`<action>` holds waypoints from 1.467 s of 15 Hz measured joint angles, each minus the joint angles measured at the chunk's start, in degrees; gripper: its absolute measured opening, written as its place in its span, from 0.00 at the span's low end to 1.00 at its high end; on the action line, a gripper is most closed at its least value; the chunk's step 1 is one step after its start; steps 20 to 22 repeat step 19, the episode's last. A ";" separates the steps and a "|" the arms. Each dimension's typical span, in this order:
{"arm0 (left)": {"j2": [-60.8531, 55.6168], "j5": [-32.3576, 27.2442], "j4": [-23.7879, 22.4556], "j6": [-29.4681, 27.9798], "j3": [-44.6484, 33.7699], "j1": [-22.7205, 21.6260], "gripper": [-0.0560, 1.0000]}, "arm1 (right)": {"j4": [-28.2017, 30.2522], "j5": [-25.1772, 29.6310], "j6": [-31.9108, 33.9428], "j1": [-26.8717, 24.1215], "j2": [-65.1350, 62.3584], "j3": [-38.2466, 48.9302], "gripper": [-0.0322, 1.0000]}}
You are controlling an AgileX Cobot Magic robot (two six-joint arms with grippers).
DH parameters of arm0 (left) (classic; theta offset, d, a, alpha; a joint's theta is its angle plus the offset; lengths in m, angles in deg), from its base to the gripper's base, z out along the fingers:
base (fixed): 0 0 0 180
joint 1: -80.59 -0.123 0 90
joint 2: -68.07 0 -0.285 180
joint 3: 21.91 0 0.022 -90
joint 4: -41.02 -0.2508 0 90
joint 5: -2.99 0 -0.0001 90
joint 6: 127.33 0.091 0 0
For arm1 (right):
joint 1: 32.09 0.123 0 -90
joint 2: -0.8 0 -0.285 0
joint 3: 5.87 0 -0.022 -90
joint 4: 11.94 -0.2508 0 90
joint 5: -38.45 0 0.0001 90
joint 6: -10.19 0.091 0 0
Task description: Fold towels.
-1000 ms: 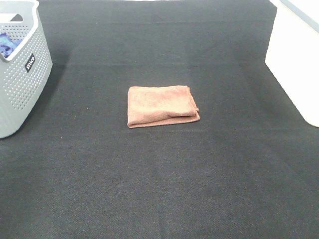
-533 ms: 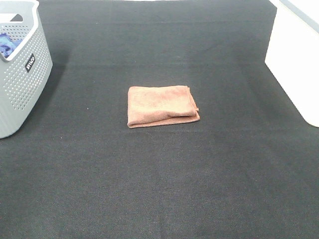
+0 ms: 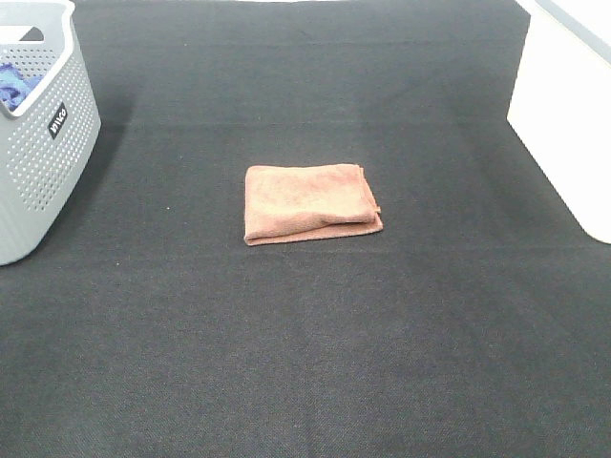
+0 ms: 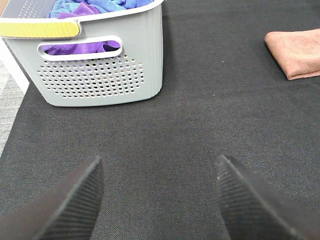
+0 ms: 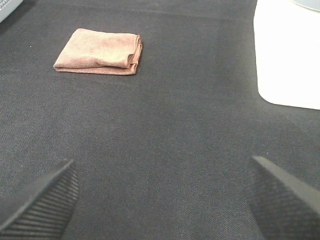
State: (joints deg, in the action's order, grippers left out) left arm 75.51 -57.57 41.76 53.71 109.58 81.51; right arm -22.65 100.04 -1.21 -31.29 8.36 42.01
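black mat [image 3: 305,363]: one folded towel [image 3: 310,202], one grey basket [image 3: 43,162]

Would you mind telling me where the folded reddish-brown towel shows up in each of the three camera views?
Exterior high: the towel lies folded near the middle of the black mat.
Left wrist: only one end of the towel shows, cut off at the picture's edge, well apart from the grey basket.
Right wrist: the towel is whole, far beyond the open pincer.
Shared landmark: the black mat under everything.
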 joint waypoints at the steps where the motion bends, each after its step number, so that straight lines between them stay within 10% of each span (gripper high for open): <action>1: 0.00 0.00 0.00 0.00 0.00 0.00 0.65 | 0.00 0.00 0.00 0.00 0.00 0.00 0.86; 22: 0.00 0.00 0.00 0.00 0.00 0.00 0.65 | 1.78 -0.23 4.58 0.00 0.00 0.17 0.86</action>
